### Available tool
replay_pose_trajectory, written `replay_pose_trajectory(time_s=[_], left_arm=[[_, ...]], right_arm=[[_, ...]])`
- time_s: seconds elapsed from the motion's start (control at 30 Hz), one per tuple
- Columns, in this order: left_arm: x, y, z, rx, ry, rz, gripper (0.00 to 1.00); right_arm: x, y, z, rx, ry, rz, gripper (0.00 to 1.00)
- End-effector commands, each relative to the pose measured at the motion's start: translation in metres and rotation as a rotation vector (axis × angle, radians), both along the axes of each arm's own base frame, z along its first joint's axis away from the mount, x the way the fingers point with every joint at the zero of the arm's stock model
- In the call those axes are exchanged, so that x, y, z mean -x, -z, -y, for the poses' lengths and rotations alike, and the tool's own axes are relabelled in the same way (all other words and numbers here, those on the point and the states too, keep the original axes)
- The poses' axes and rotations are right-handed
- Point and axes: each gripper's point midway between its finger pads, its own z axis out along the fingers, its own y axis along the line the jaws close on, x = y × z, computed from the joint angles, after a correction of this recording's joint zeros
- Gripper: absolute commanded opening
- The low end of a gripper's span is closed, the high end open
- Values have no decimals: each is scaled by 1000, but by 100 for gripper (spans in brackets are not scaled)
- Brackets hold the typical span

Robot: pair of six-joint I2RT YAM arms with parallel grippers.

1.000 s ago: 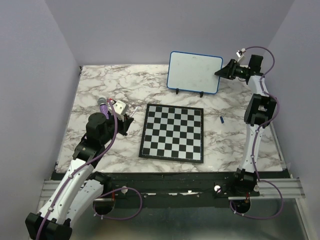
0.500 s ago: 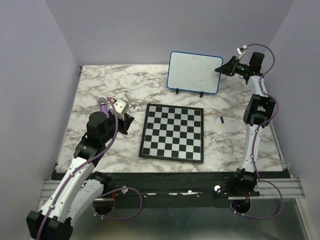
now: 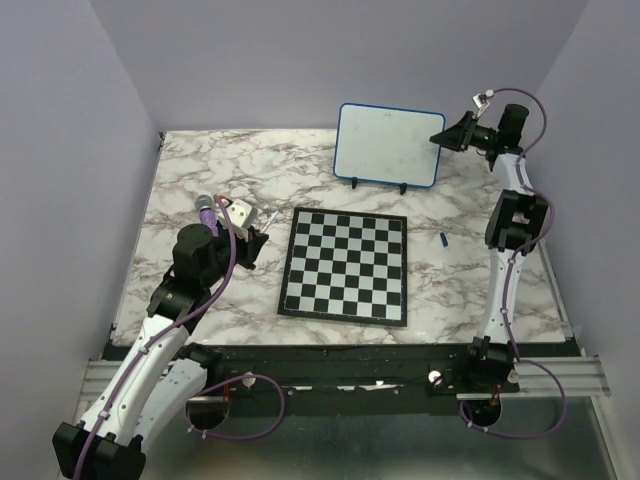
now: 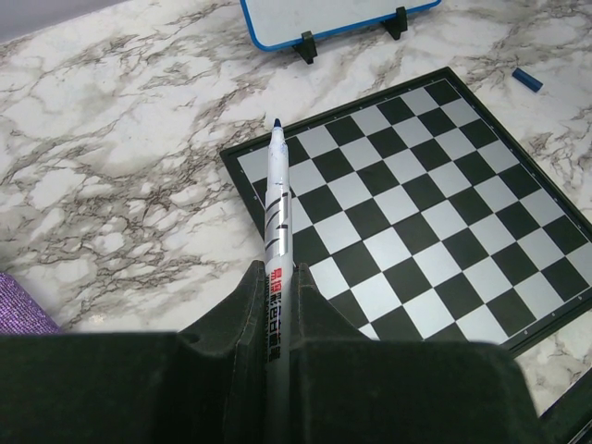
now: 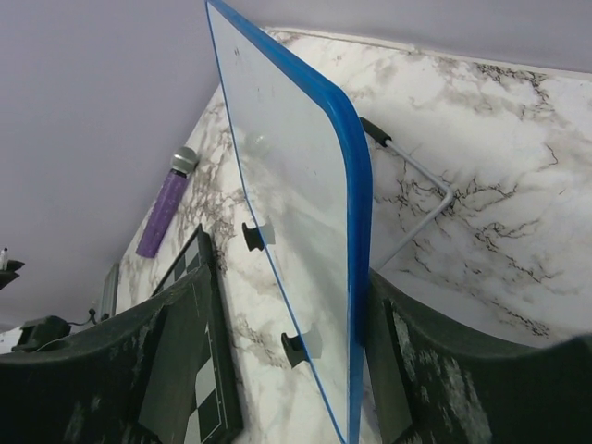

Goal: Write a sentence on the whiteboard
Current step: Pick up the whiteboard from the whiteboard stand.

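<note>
The whiteboard (image 3: 388, 145) stands on its black feet at the back of the table, blue-rimmed, and no sentence shows on its white face (image 5: 296, 213). My right gripper (image 3: 441, 137) is at the board's right edge, open. Its jaws straddle the rim (image 5: 289, 289): one finger sits close behind the board, the other stands well apart in front. My left gripper (image 4: 276, 277) is shut on a white marker (image 4: 276, 203), whose dark tip points over the chessboard's corner. In the top view this gripper (image 3: 258, 240) hovers left of the chessboard.
The black-and-white chessboard (image 3: 345, 264) lies in the middle of the marble table. A small blue cap (image 3: 443, 239) lies to its right. A wire stand (image 5: 421, 199) props the board from behind. Lilac walls close the back and sides.
My right gripper has risen a little and shifted slightly left along the whiteboard's right edge. The left arm and the marker have not moved.
</note>
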Motion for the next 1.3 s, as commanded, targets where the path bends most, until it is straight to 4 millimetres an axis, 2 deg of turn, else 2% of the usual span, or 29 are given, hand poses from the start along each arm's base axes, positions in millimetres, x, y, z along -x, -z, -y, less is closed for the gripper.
replay_pose_trajectory(time_s=[0.0,0.4,0.87,1.13,1.27], left_arm=[[1,-5,2,20,14,24,0],[0,-4,4,23,22,17,0],[0,-7,5,34,25,22,0],[0,-7,5,37,25,22,0],[0,-7,5,36,23,21,0]], right_arm=[[4,5,5,-39,-37,-35,72],[11,23,6,-93,-75,-122,74],[14,26,-3,-97,-99,-127,72],[16,26,-5,-96,-122,-119,64],[17,26,-5,-97,-130,-115,54]])
